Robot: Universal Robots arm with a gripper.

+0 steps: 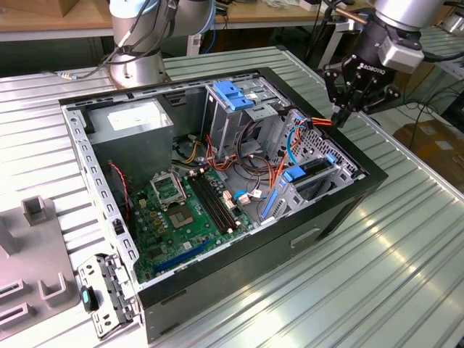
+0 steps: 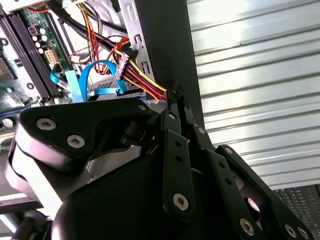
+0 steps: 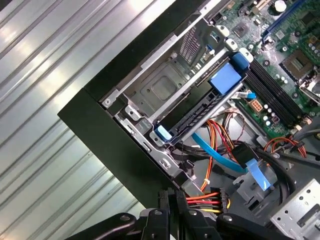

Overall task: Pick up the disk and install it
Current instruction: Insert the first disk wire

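Gripper [image 1: 339, 114] fingers pressed together, pinching red-yellow wire bundle [image 3: 207, 202] at case [image 1: 319, 232] rim. Disk [image 3: 200, 107] sits edge-on in bay, mostly hidden, at gripper's 7 o'clock in exterior view.

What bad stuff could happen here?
The gripper seems to pinch the red and yellow wires at the case wall; tugging could strain or unplug them. The blue cable loops close by and might snag. The disk lies near, so a slip could bump it.
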